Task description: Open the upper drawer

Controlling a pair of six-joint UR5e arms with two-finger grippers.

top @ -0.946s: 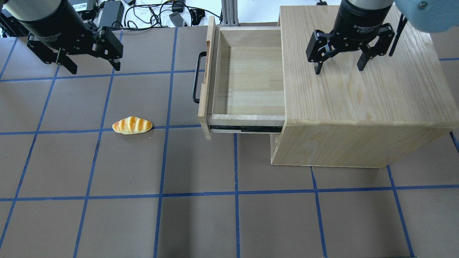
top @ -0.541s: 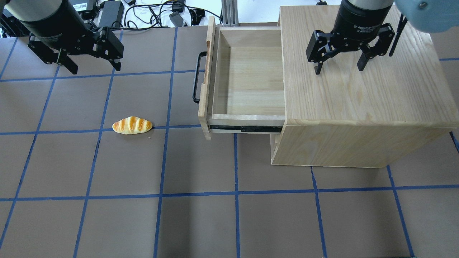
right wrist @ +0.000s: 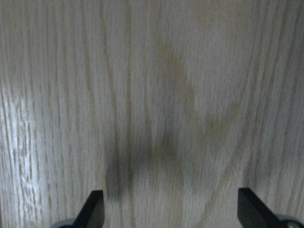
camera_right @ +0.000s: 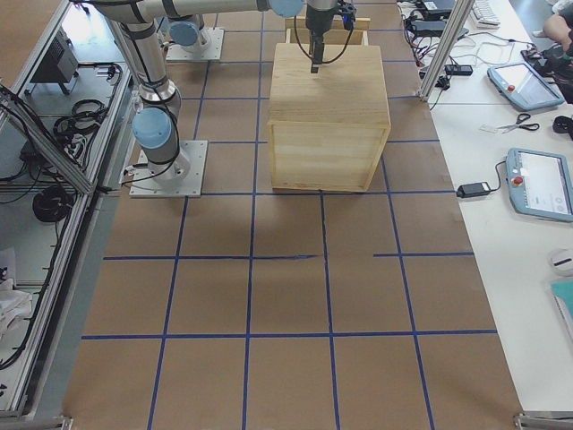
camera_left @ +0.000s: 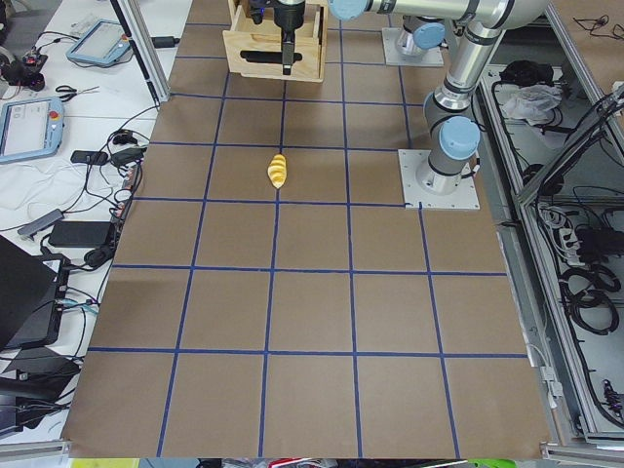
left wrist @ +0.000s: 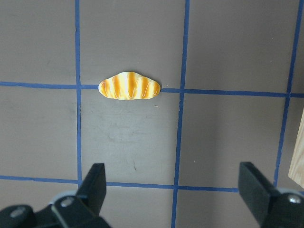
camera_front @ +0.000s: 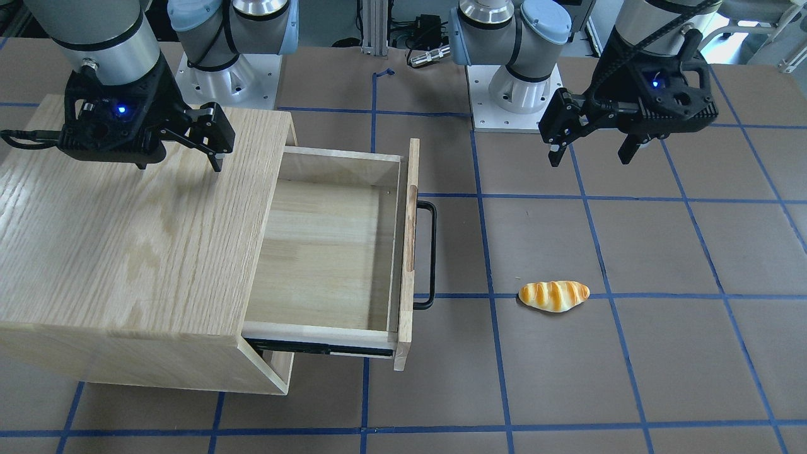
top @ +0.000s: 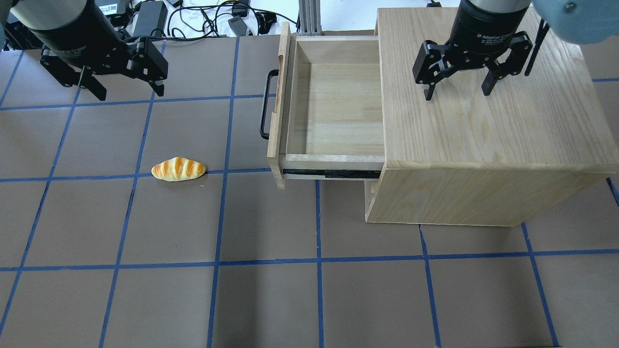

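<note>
Upper drawer: shallow pale-wood box

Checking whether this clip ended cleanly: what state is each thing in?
Upper drawer: pulled out, empty.
Left end effector: open, empty, above the table.
Right end effector: open, empty, above the cabinet.
Bread: lying on the table, untouched.

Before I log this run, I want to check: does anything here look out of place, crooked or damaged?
Nothing looks damaged. The upper drawer is pulled out straight and empty. Only a bread roll lies alone on the table, apart from the drawer.
</note>
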